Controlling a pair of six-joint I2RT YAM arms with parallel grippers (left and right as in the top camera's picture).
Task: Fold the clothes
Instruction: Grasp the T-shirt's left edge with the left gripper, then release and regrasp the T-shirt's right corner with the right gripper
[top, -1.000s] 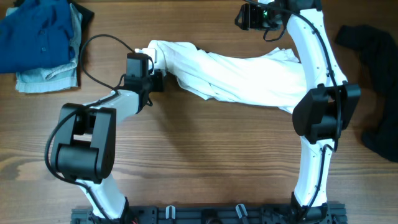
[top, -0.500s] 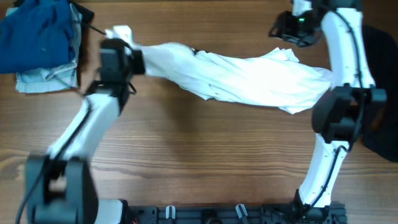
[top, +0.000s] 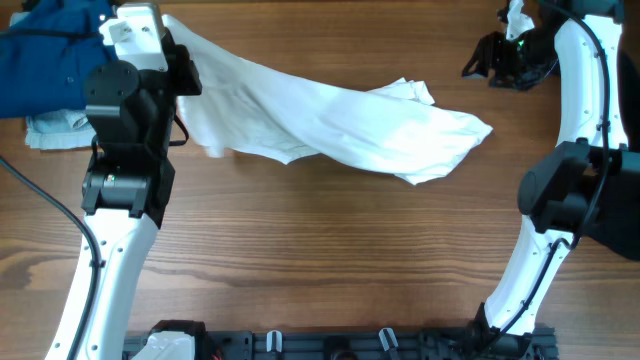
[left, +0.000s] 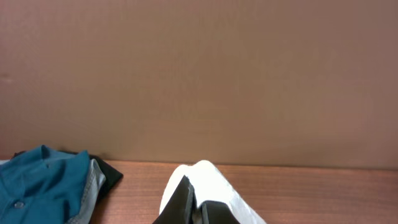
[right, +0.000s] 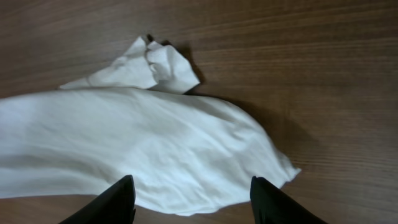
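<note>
White garment (top: 340, 125) is draped over the counter (top: 300, 250), 10 to 3 o'clock: judged light, limp. Its 10 o'clock end is pinched by the jaws of the left gripper (left: 194, 205); those of the right gripper (right: 191, 186) are spread, empty. The 3 o'clock corner is suggested for a hold.

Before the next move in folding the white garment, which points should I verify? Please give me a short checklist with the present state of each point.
1. Left pincer shut on the white garment: ok, cloth sits in its grip.
2. Right pincer open and holding nothing: ok, it hangs above the garment's free end.
3. Garment spread flat: not ok, it is bunched and creased, with one corner crumpled.
4. Garment apart from the blue clothes: ok, bare wood shows between them in the left wrist view.
5. Which edge of the garment the left pincer holds: cannot tell.
</note>
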